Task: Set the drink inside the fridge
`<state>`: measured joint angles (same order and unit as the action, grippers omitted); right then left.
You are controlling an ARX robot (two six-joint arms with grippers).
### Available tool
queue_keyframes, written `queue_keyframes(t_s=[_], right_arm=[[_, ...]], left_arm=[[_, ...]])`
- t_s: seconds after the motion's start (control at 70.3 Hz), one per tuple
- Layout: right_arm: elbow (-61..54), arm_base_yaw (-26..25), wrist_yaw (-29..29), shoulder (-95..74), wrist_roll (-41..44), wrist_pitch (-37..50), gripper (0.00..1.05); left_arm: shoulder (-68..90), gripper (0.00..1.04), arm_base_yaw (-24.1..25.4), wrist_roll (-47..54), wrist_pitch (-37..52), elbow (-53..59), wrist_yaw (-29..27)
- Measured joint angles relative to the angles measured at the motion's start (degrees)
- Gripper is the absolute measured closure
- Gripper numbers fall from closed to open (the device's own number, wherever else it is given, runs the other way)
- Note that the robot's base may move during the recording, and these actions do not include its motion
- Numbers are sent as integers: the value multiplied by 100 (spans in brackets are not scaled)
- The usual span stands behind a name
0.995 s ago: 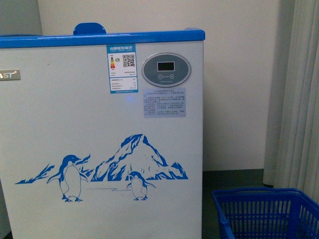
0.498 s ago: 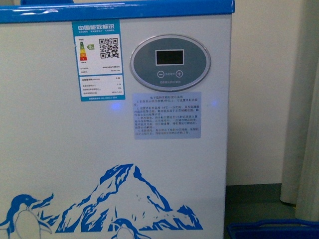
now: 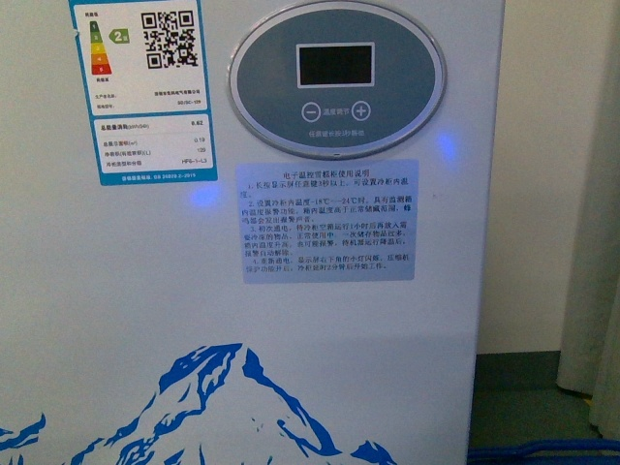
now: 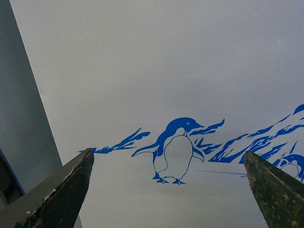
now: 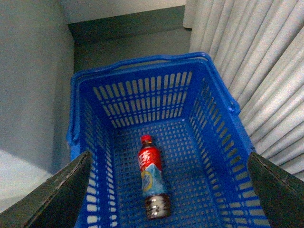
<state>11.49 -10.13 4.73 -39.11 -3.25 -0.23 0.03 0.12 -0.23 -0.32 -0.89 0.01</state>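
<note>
The left gripper (image 4: 168, 153) faces the white front of the fridge (image 4: 142, 61) with its two dark fingers (image 4: 66, 190) spread wide and nothing between them; a blue penguin (image 4: 175, 151) of the printed picture shows in the gap, with blue ridges running off to either side of it. In the front view the fridge fills most of the frame at close range: an energy label (image 3: 136, 92) with a QR code sits at the upper left, the oval grey control panel (image 3: 337, 79) with its dark display beside it, a pale instruction sticker (image 3: 327, 221) just below the panel, and the peak of the blue mountain picture (image 3: 223, 402) at the bottom. Past the fridge's right edge lie a strip of dark floor (image 3: 523, 387), a pale curtain (image 3: 605, 242) and a sliver of the blue basket (image 3: 542, 451). The right gripper (image 5: 169, 156) hangs above that basket (image 5: 142, 64), its fingers (image 5: 61, 194) also wide apart and holding nothing. The drink (image 5: 151, 183) lies on its side on the basket's floor, red cap toward the far wall, clear of both fingers.
</note>
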Motion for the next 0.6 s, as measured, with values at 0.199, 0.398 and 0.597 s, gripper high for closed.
queue_keyframes(t_s=[0.199, 0.398, 0.597], right_arm=[[1239, -1001, -769, -3541, 678, 1443, 7], [1950, -1001, -1008, -6153, 752, 2138, 7], [2736, -730, -1036, -8087, 686, 2743, 7]], left_arm=[[0, 8, 0, 0, 0, 0, 4], [0, 8, 0, 0, 0, 0, 0], [0, 8, 0, 0, 0, 0, 0]])
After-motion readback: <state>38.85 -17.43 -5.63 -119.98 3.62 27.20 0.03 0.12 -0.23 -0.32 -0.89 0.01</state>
